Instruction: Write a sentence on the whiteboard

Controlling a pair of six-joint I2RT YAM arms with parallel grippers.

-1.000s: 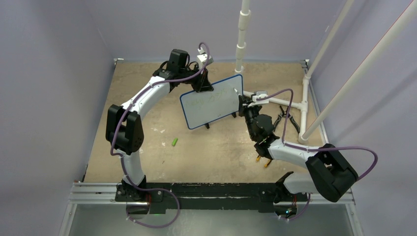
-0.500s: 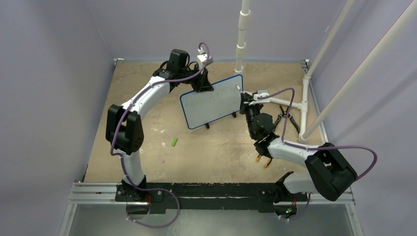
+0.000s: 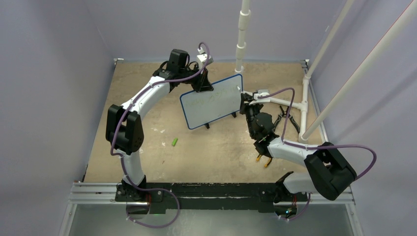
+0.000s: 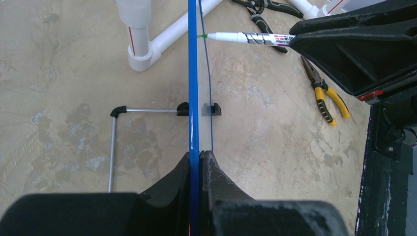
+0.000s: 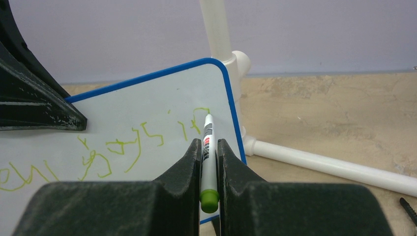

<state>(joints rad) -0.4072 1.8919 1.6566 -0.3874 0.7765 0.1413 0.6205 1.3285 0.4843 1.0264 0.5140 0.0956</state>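
Observation:
The whiteboard (image 3: 212,104), white with a thin blue frame, stands tilted on two black feet mid-table. My left gripper (image 3: 202,82) is shut on its top edge; the left wrist view shows the blue frame (image 4: 193,98) edge-on between the jaws. My right gripper (image 3: 244,104) is shut on a white marker with a green end (image 5: 208,157). The marker tip touches the board (image 5: 147,113) near its right edge. The sentence (image 5: 113,152) is one row of green handwriting running left from the tip. The marker also shows in the left wrist view (image 4: 246,37).
A green marker cap (image 3: 174,142) lies on the table left of centre. White PVC pipes (image 3: 290,102) stand behind and right of the board. Black-handled pliers (image 3: 287,119) and yellow-handled pliers (image 4: 324,96) lie near the right arm. Purple walls enclose the table.
The right gripper has shifted slightly right with the marker along the board's right edge. The left arm and the board have not moved.

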